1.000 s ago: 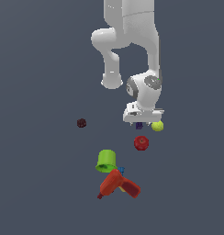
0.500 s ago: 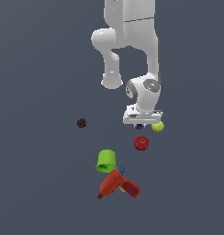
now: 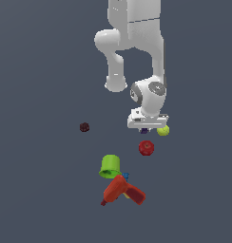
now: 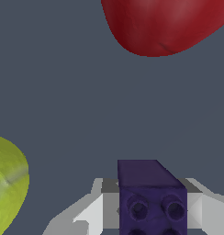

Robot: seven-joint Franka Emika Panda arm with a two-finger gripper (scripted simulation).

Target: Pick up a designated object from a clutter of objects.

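Observation:
The designated purple cube [image 4: 153, 197] sits between my two white fingers [image 4: 104, 202], which press against both of its sides. In the exterior view the gripper [image 3: 145, 128] is low at the floor, with the cube [image 3: 144, 130] just showing beneath the hand. The yellow-green ball [image 3: 163, 130] lies right beside the gripper on the exterior view's right, and it also shows in the wrist view [image 4: 6, 183]. The red ball [image 3: 146, 147] lies a little nearer the camera, and fills a corner of the wrist view [image 4: 164, 23].
A green cup [image 3: 110, 166], a small blue piece [image 3: 126, 176] and a red toy drill [image 3: 121, 190] lie together toward the front. A dark maroon ball [image 3: 84, 126] lies alone on the exterior view's left.
The hand has come down slightly and levelled over the purple cube. The other objects have not moved.

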